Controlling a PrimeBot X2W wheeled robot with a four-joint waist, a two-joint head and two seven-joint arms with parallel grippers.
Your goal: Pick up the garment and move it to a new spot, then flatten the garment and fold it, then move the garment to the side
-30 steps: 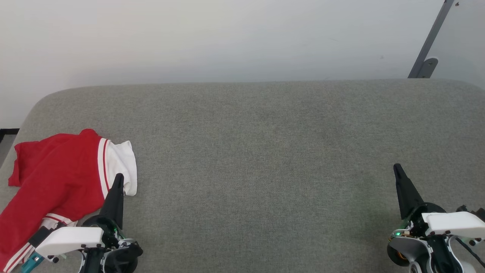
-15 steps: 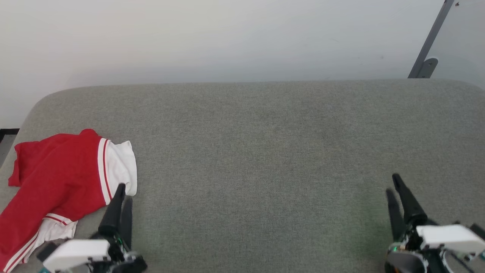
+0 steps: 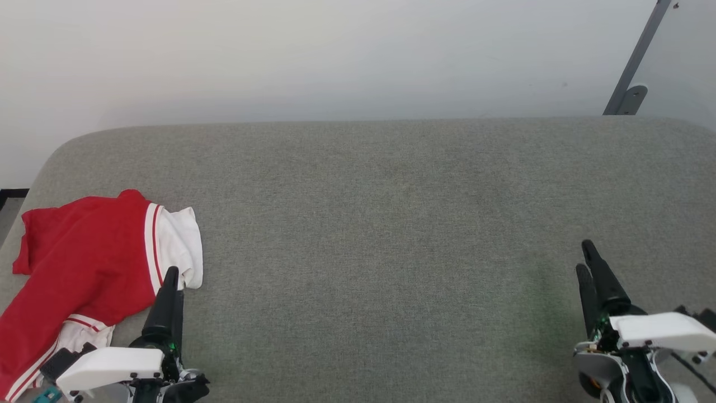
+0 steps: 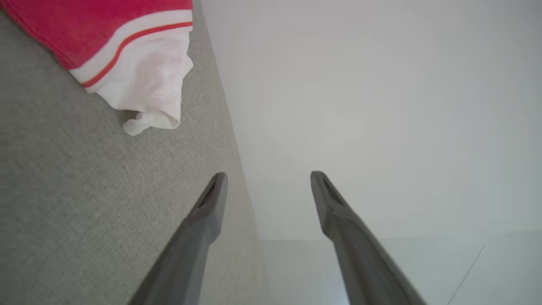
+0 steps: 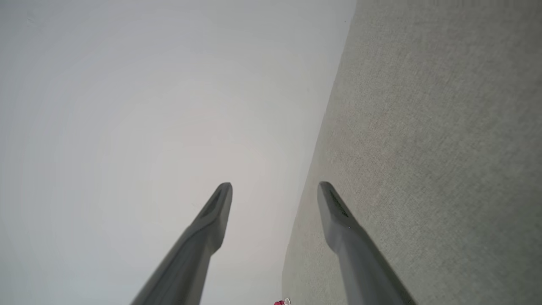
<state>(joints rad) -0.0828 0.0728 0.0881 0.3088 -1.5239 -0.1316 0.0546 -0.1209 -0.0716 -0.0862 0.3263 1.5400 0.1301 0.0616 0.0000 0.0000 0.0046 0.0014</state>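
- The grey padded surface (image 3: 391,212) spans the head view.
- The garment (image 3: 84,263) lies rumpled at its near left end. Its long axis slants from the near left corner up and rightward. The body is red, and the white sleeve with striped trim points right.
- The left gripper (image 4: 269,175), fingers spread, holds nothing near the sleeve.
- The right gripper (image 5: 275,185), likewise spread, is well apart.

Long dark tapered fingers (image 3: 165,305), white wrist shells (image 3: 109,362) with black screws (image 3: 133,362), small green lights (image 3: 173,347), black cables (image 3: 691,366)
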